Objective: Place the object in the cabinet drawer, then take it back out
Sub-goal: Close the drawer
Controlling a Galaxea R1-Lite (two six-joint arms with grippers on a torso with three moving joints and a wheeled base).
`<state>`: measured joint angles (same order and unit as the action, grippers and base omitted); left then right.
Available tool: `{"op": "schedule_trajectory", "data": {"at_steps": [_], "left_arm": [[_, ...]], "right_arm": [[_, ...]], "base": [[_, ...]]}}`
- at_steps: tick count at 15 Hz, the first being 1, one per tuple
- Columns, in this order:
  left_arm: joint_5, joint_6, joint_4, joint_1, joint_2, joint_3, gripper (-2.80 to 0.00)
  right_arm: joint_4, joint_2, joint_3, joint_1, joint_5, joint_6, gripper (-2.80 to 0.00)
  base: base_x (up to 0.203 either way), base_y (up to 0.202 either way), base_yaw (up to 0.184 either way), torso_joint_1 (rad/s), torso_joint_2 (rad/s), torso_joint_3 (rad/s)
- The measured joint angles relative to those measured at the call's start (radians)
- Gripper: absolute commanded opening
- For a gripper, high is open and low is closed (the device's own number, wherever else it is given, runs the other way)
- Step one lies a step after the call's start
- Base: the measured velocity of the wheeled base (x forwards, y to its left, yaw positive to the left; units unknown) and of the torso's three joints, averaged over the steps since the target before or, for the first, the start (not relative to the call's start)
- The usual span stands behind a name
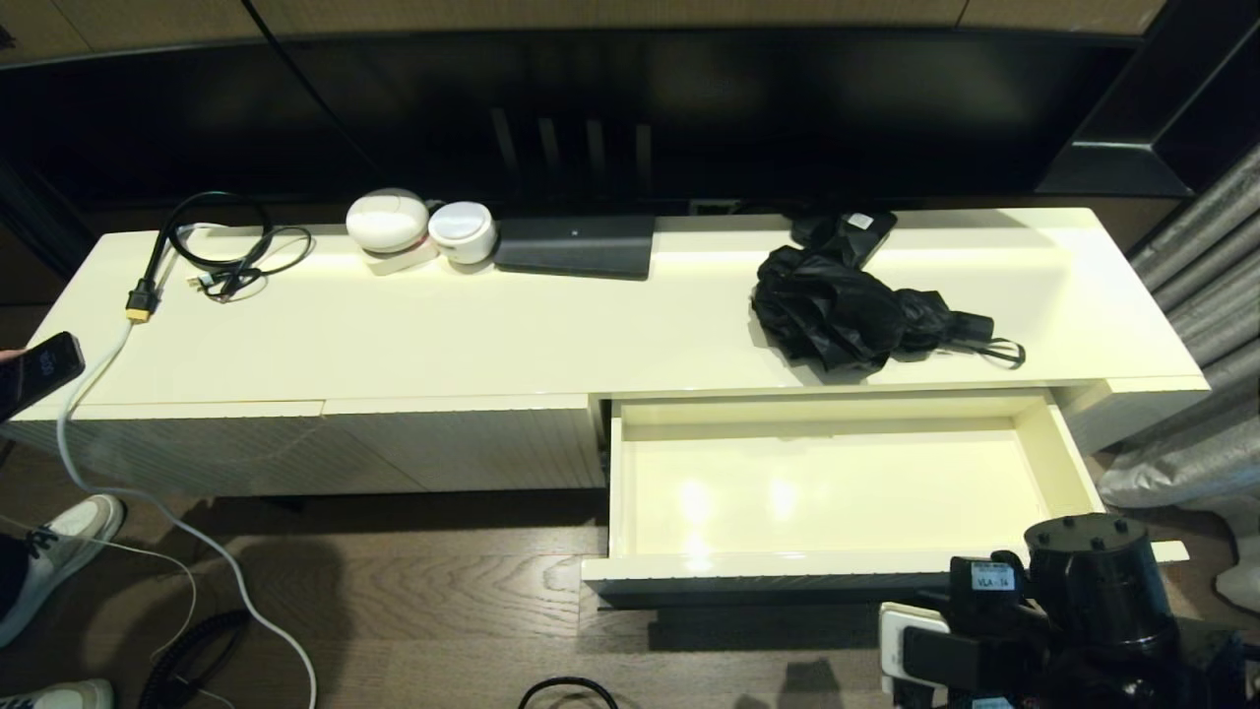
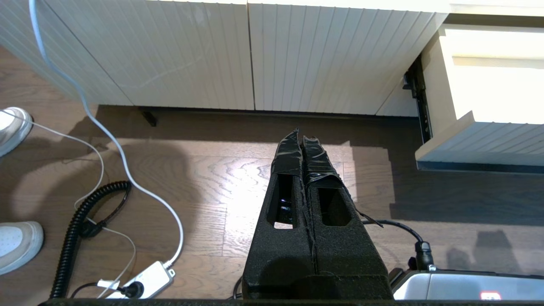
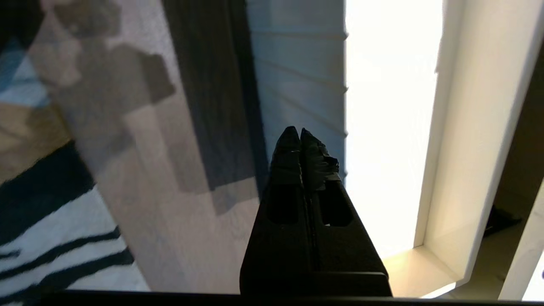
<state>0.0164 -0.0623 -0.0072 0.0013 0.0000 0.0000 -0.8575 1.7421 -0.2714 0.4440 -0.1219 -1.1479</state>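
The black folding umbrella point(image 1: 854, 311) lies bunched on the cabinet top at the right, its handle and wrist loop point(image 1: 994, 347) pointing right. Just in front of it the cream drawer point(image 1: 787, 566) stands pulled out, and nothing lies inside. My right arm point(image 1: 1083, 581) hovers low by the drawer's front right corner. Its gripper point(image 3: 300, 131) is shut on nothing, beside the ribbed drawer front point(image 3: 297, 76). My left gripper point(image 2: 301, 135) is shut and empty over the wooden floor, left of the drawer point(image 2: 480, 144); it does not show in the head view.
A small flat black box with a white label point(image 1: 854, 229) sits behind the umbrella. Two white round devices point(image 1: 389, 225), a dark flat unit point(image 1: 576, 246) and coiled cables point(image 1: 221, 246) lie on the top's left half. A person's shoes point(image 1: 59, 551) and floor cables point(image 2: 127, 170) are at the left.
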Motion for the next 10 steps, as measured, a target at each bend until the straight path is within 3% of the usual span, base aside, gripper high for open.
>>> {"op": "schedule_trajectory", "data": {"at_steps": [10], "left_arm": [[0.000,0.000,0.000,0.000,0.000,0.000,-2.80]], "right_arm": [[-0.235,0.141,0.004,0.000,-0.022,-0.003,-2.80]], "base": [[0.000,0.000,0.000,0.000,0.00,0.000]]}}
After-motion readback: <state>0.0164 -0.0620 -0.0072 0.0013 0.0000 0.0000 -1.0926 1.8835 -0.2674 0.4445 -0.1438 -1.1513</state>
